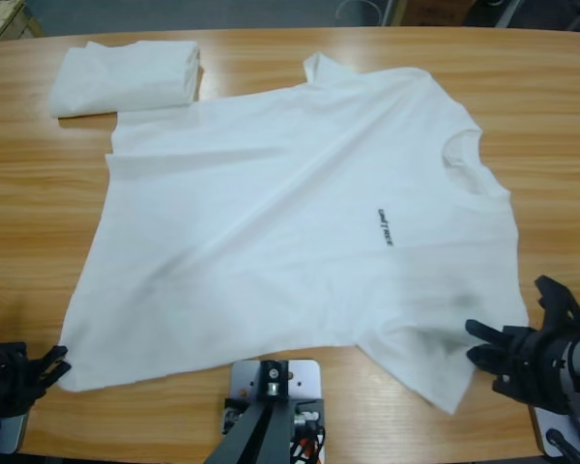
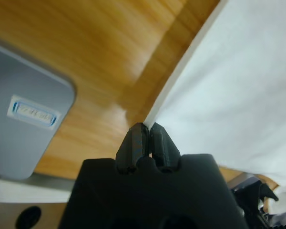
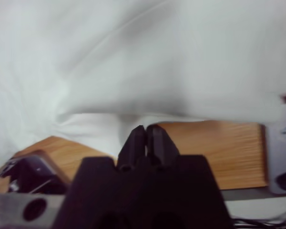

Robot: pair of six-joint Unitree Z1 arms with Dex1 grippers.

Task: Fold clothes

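A white T-shirt (image 1: 290, 222) lies spread flat on the wooden table (image 1: 39, 193), neck to the right, hem to the left, small black lettering (image 1: 385, 225) on the chest. My left gripper (image 1: 58, 362) sits at the near left hem corner. In the left wrist view the left gripper (image 2: 146, 128) is shut, with the T-shirt's (image 2: 238, 90) corner pinched between the jaw tips. My right gripper (image 1: 476, 343) rests by the near sleeve. In the right wrist view the right gripper (image 3: 145, 130) is shut at the T-shirt's (image 3: 148, 62) edge.
A second white T-shirt (image 1: 126, 75), folded into a neat rectangle, lies at the far left, just touching the spread one's far corner. Bare wood shows along the left side and along the near edge (image 1: 164, 406).
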